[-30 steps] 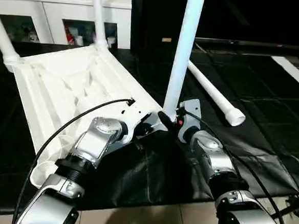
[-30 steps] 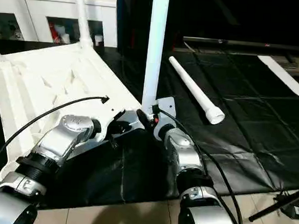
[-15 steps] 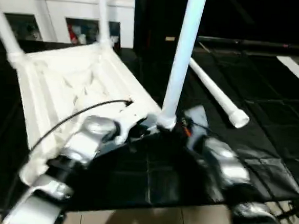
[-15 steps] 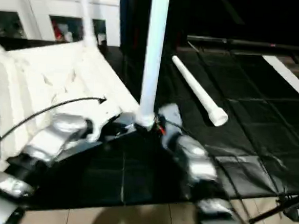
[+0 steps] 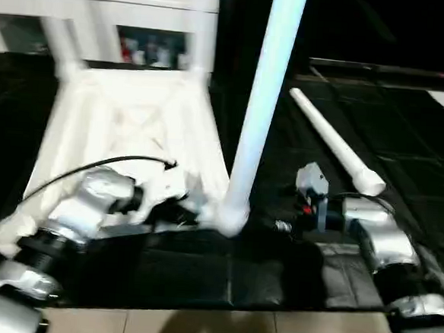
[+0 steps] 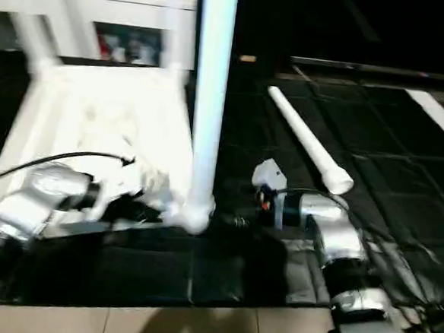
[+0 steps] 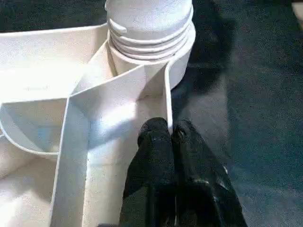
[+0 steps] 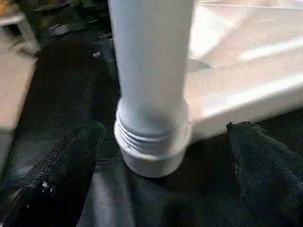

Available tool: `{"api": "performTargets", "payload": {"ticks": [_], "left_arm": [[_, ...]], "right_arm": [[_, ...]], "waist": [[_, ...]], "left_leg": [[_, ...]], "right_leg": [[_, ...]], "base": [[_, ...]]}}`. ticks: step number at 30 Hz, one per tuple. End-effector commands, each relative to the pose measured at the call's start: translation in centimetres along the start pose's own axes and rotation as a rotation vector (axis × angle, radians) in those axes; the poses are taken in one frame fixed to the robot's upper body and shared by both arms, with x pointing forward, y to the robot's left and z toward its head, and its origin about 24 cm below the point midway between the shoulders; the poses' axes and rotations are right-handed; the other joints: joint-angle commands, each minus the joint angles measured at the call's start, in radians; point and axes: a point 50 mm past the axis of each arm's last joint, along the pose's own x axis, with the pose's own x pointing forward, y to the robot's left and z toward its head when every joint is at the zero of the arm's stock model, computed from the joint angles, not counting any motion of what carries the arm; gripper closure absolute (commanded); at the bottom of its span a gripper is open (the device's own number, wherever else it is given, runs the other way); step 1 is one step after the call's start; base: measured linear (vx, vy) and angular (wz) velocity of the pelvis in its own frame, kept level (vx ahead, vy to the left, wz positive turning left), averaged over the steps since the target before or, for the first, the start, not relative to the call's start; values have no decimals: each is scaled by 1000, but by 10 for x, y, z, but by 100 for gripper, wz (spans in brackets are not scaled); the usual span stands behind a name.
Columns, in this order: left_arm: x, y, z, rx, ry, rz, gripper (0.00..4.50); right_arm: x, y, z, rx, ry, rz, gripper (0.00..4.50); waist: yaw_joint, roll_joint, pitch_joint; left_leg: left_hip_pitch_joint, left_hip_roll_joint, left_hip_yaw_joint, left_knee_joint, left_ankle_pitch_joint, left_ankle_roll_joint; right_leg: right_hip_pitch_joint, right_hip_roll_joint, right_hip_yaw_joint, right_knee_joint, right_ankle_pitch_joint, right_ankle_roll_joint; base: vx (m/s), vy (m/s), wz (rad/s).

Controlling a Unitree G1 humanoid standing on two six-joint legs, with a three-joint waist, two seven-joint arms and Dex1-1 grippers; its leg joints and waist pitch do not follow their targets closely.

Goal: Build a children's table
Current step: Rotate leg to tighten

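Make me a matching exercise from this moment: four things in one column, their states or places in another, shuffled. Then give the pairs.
Things:
1. left gripper
2. right gripper
3. upright leg
4. loose leg

States:
A. lying flat on the black mat
B. open, fingers either side of the leg base
C. standing in a corner socket of the tabletop
D. shut on a rib of the tabletop

Pairs: 1-D, 2-B, 3-C, 4-A

Home living room, white glass-door cabinet (image 5: 102, 21) with toys, black mat over a work table, tiled floor (image 5: 218, 330)
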Motion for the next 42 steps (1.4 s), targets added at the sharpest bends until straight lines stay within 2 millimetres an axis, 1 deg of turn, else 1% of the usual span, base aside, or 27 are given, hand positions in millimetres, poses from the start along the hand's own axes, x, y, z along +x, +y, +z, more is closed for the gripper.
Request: {"api": "performTargets", "payload": {"ticks": [1, 3, 5, 6, 8, 9, 10, 11, 12, 13, 14, 15, 17, 19, 20, 22, 24, 31, 34, 35, 36, 37, 38, 39, 40, 41, 42], "left_arm": [[13, -9, 7, 71, 16, -135, 450], [14, -10, 10, 86, 13, -163, 450], [15, -11, 11, 95, 11, -174, 450], [16, -11, 12, 100, 11, -184, 450], [18, -12, 15, 115, 6, -198, 450], [19, -12, 17, 121, 3, -204, 450], [19, -12, 17, 122, 2, -205, 450], [19, -12, 17, 122, 2, -205, 450], [19, -12, 17, 126, 0, -213, 450], [19, -12, 17, 126, -1, -216, 450], [19, -13, 17, 126, 0, -219, 450], [19, -13, 17, 126, 0, -221, 450], [19, -13, 17, 127, 1, -225, 450], [19, -13, 16, 127, 5, -228, 450], [19, -13, 16, 127, 6, -229, 450], [19, -13, 16, 126, 6, -230, 450], [19, -14, 15, 124, 7, -233, 450], [22, -13, 12, 64, -5, -170, 450], [28, -7, 14, -25, -64, -47, 450], [29, -6, 15, -36, -73, -24, 450], [36, -1, 20, -97, -118, 91, 450], [40, 2, 22, -132, -137, 152, 450], [41, 2, 22, -141, -142, 168, 450], [42, 3, 23, -148, -145, 181, 450], [45, 4, 24, -180, -158, 217, 450], [49, 5, 27, -221, -175, 269, 450], [53, 7, 28, -256, -186, 308, 450]], "right_arm": [[2, 0, 2, -27, 35, 46, 3], [8, 0, 3, -29, 39, 67, 3], [11, 1, 2, -31, 44, 79, 3], [14, 2, 2, -33, 49, 94, 20], [20, 4, 1, -32, 56, 121, 20], [23, 5, 0, -32, 60, 137, 39], [24, 6, 0, -32, 60, 140, 42], [24, 6, 0, -32, 60, 140, 57], [25, 6, -1, -29, 60, 149, 57], [26, 6, -1, -28, 56, 150, 75], [26, 6, -1, -27, 53, 151, 75], [26, 6, -1, -27, 50, 152, 93], [25, 6, -1, -26, 46, 156, 110], [25, 7, -1, -26, 42, 167, 119], [25, 8, -1, -26, 40, 170, 136], [24, 8, -2, -23, 36, 179, 144], [24, 10, -2, -18, 29, 191, 169], [28, 14, -4, 8, -8, 189, 178], [35, 15, -6, 47, -66, 99, 178], [36, 15, -6, 61, -76, 80, 178], [45, 16, -11, 100, -98, -39, 178], [50, 16, -14, 126, -103, -110, 178], [52, 16, -15, 137, -104, -129, 178], [53, 17, -16, 145, -105, -143, 178], [58, 16, -17, 162, -111, -195, 179], [66, 15, -18, 194, -128, -275, 180], [72, 13, -18, 228, -144, -348, 180]], "waist": [[-3, 7, -64], [4, 8, -65], [5, 9, -64], [6, 9, -65], [6, 10, -65], [6, 9, -65], [6, 9, -65], [5, 11, -64], [5, 11, -65], [5, 10, -64], [5, 10, -64], [3, 10, -65], [3, 9, -65], [3, 9, -66], [3, 10, -66], [3, 8, -66], [3, 5, -66], [4, 10, -67], [4, 9, -65], [4, 8, -63], [0, 4, -58], [-5, 0, -54], [-8, -1, -55], [-15, -2, -53], [-26, -6, -56], [-28, -1, -57], [-38, -4, -56]], "left_leg": [[1, -3, 30, -57, -294, 45], [3, -2, 30, -57, -291, 35], [4, -2, 30, -57, -298, 32], [3, -2, 29, -58, -300, 30], [2, -2, 28, -58, -302, 28], [1, -3, 28, -58, -304, 27], [1, -3, 28, -58, -304, 27], [1, -3, 27, -59, -308, 26], [1, -3, 27, -59, -313, 25], [0, -3, 27, -59, -315, 26], [0, -3, 27, -59, -318, 25], [0, -3, 26, -59, -315, 25], [-1, -3, 27, -59, -310, 27], [0, -3, 27, -58, -302, 30], [0, -2, 27, -58, -298, 31], [1, -2, 28, -57, -298, 32], [0, -3, 28, -57, -292, 34], [1, -3, 29, -55, -284, 34], [2, -3, 29, -57, -293, 31], [2, -3, 29, -57, -297, 28], [0, -5, 26, -61, -327, 15], [2, -8, 23, -63, -364, 8], [2, -10, 22, -63, -373, 3], [5, -14, 20, -62, -389, 0], [-4, -15, 17, -62, -378, 0], [-6, -16, 16, -63, -368, 1], [-8, -16, 17, -63, -355, -3]], "right_leg": [[56, -26, 29, -60, -258, -223], [54, -28, 30, -58, -260, -224], [54, -27, 30, -58, -263, -224], [55, -27, 30, -57, -261, -223], [56, -27, 30, -57, -260, -221], [57, -27, 30, -57, -262, -219], [57, -27, 30, -57, -262, -219], [57, -27, 30, -57, -270, -217], [57, -28, 30, -58, -277, -216], [58, -28, 30, -59, -284, -212], [58, -28, 30, -60, -291, -209], [58, -27, 30, -59, -289, -207], [58, -27, 30, -58, -282, -209], [58, -27, 30, -57, -274, -212], [58, -26, 30, -56, -266, -215], [57, -26, 30, -56, -263, -218], [58, -26, 30, -55, -261, -218], [58, -26, 30, -54, -248, -222], [58, -26, 31, -56, -263, -218], [57, -26, 31, -58, -273, -215], [56, -27, 31, -64, -339, -192], [55, -29, 26, -74, -429, -160], [55, -30, 24, -78, -474, -140], [51, -31, 22, -89, -550, -107], [57, -33, 20, -91, -576, -85], [58, -33, 19, -92, -575, -80], [53, -32, 20, -93, -558, -78]], "base": [[0, 0, 0], [0, 0, 0], [0, 0, 0], [0, 0, 0], [0, 0, 0], [0, 0, 0], [0, 0, 0], [0, 0, 0], [0, 0, 0], [0, 0, 0], [0, 0, 0], [0, 0, 0], [0, 0, 0], [0, 0, 0], [0, 0, 0], [0, 0, 0], [0, 0, 0], [0, 0, 0], [0, 0, 0], [0, 0, 0], [0, 0, 0], [0, 0, 0], [0, 0, 0], [0, 0, 0], [0, 0, 0], [0, 0, 0], [0, 0, 0]]}}
